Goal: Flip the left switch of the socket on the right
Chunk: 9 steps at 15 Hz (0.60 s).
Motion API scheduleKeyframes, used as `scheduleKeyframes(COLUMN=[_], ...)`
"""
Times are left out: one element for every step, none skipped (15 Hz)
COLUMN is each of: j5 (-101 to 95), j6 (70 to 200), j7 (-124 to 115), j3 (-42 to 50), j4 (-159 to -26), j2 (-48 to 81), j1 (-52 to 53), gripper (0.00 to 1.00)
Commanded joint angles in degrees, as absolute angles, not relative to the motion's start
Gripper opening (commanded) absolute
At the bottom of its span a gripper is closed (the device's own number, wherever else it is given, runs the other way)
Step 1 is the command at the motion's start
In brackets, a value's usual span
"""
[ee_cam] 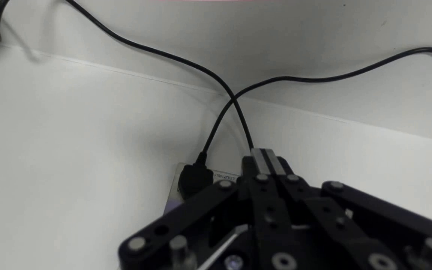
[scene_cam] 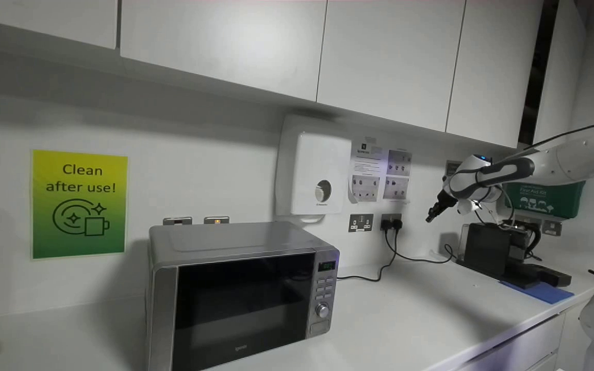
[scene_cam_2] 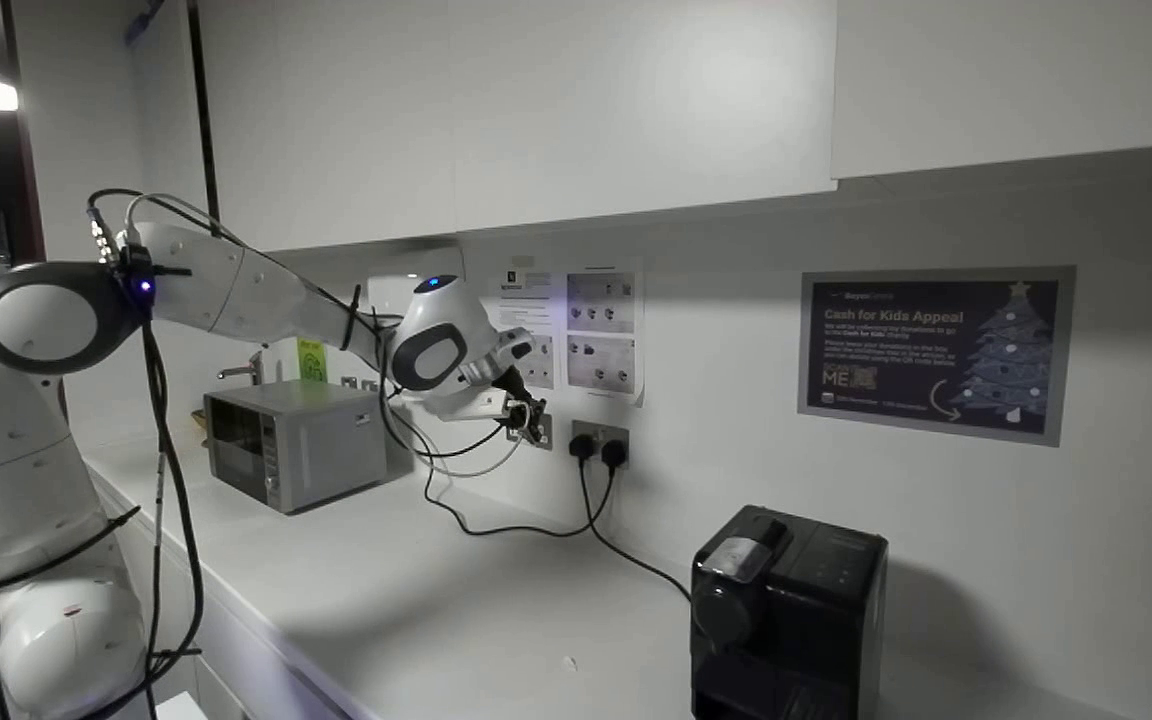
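Observation:
The socket with two black plugs is a small plate on the wall, seen in both exterior views point(scene_cam: 391, 217) point(scene_cam_2: 600, 431). In the wrist view, part of the socket plate point(ee_cam: 225, 176) shows beside a black plug point(ee_cam: 195, 181); the gripper hides the rest. Its switches are hidden in the wrist view and too small to read in the exterior views. My gripper point(ee_cam: 267, 152) is shut and empty, its fingertips together. It also shows in both exterior views point(scene_cam: 429, 219) point(scene_cam_2: 538, 437), pointing down toward the wall, apart from the socket.
A matching plate point(scene_cam: 360, 222) sits nearer the white wall box point(scene_cam: 312, 165). The microwave point(scene_cam: 245, 299) and a black coffee machine point(scene_cam_2: 786, 610) stand on the counter point(scene_cam_2: 476, 610). Black cables point(ee_cam: 174, 57) run from the plugs. Cupboards point(scene_cam: 390, 67) hang above.

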State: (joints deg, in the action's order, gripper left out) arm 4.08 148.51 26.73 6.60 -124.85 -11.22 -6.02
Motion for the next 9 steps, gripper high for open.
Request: scheduleKeyframes(j5=[1.3, 0.0, -0.9, -2.4, -3.7, -4.7, -5.7, -6.7, -7.6], j6=[145.9, 144.5, 143.4, 142.0, 141.0, 140.3, 139.5, 138.6, 137.5], j7=[26.7, 26.0, 25.6, 24.7, 23.9, 23.4, 22.7, 22.1, 21.8], j3=[8.0, 8.0, 8.1, 8.0, 7.9, 7.9, 7.8, 7.8, 7.7], j4=[-128.6, -128.9, -129.1, -129.2, -129.4, -129.5, -129.6, -129.7, -129.6], j2=[-16.6, -17.4, -18.1, -18.8, -19.4, -19.9, -20.4, -20.9, -21.2], j1=[-5.5, -5.8, -5.9, -6.2, -6.4, -6.5, -6.5, -6.6, -6.6], gripper=[0.00, 0.00, 0.00, 0.00, 0.00, 0.00, 0.00, 0.00, 0.00])
